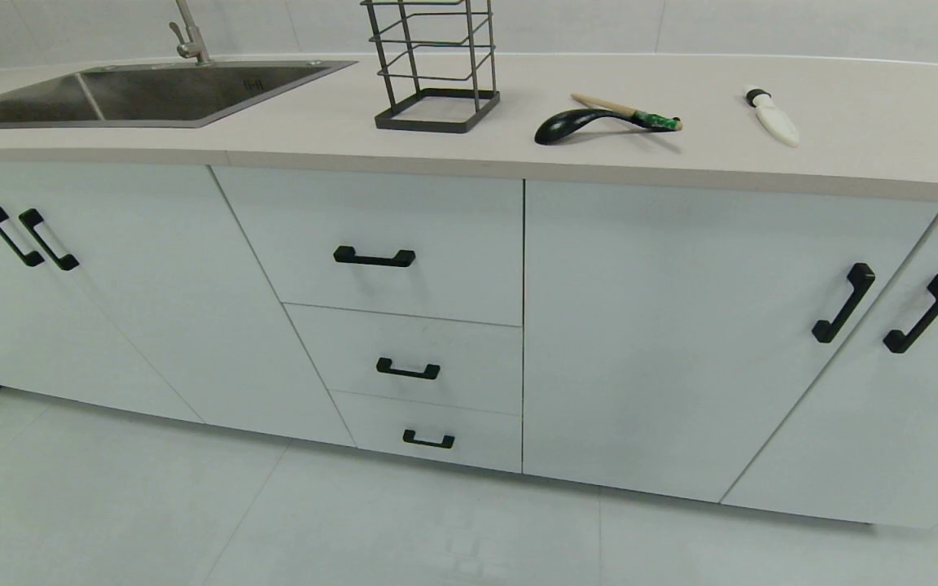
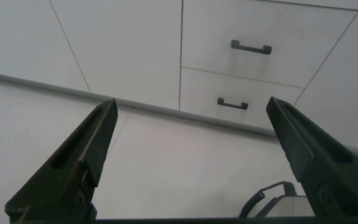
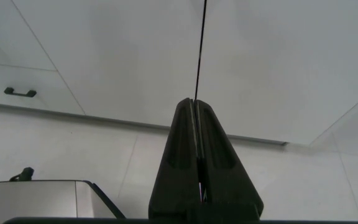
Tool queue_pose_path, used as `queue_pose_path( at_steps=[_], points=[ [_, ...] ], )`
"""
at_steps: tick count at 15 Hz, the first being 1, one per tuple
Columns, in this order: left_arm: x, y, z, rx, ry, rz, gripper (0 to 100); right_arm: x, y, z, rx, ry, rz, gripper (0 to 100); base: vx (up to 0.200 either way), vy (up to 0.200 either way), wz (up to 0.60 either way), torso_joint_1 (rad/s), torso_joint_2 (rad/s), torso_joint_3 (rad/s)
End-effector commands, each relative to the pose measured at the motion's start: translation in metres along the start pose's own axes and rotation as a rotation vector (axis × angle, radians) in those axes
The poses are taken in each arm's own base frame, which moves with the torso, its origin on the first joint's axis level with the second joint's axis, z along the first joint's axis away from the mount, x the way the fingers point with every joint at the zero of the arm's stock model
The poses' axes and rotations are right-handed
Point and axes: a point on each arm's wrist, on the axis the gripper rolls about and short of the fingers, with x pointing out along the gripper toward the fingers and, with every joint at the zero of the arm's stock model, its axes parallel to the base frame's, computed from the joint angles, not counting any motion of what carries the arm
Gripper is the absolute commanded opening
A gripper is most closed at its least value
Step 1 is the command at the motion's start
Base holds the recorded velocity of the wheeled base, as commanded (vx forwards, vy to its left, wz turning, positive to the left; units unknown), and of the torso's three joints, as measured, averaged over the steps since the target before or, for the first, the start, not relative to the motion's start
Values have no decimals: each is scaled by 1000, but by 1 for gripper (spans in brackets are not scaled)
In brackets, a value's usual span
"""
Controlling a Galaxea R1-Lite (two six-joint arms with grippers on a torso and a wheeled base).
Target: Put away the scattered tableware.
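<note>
On the pale countertop lie a black ladle, a wooden-handled brush with a green head crossing the ladle's handle, and a white knife with a black handle farther right. A dark wire rack stands left of them. My left gripper hangs low in front of the cabinet, open, nothing between its fingers. My right gripper is also low, facing a cabinet door, its fingers pressed together and holding nothing.
A steel sink with a faucet sits at the counter's left. Below are white doors and three drawers with black handles. Grey floor tiles stretch in front of the cabinets.
</note>
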Motion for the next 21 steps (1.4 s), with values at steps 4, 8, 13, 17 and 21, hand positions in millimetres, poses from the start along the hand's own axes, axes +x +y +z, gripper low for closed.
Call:
queue_pose_path(
  at_steps=[4, 8, 13, 17, 21],
  points=[
    [0, 0, 0, 0, 0, 1, 100, 0, 0, 0, -1, 2, 2, 0, 0, 0, 0, 0, 0, 0],
    [0, 0, 0, 0, -2, 1, 100, 0, 0, 0, -1, 2, 1, 0, 100, 100, 0, 0, 2, 1],
    [0, 0, 0, 3, 0, 1, 100, 0, 0, 0, -1, 2, 1, 0, 0, 0, 0, 0, 0, 0],
    [0, 0, 0, 4, 0, 1, 100, 0, 0, 0, -1, 2, 1, 0, 0, 50, 0, 1, -1, 1],
    [0, 0, 0, 1, 0, 1, 100, 0, 0, 0, -1, 2, 2, 0, 0, 150, 0, 2, 2, 1]
  ],
)
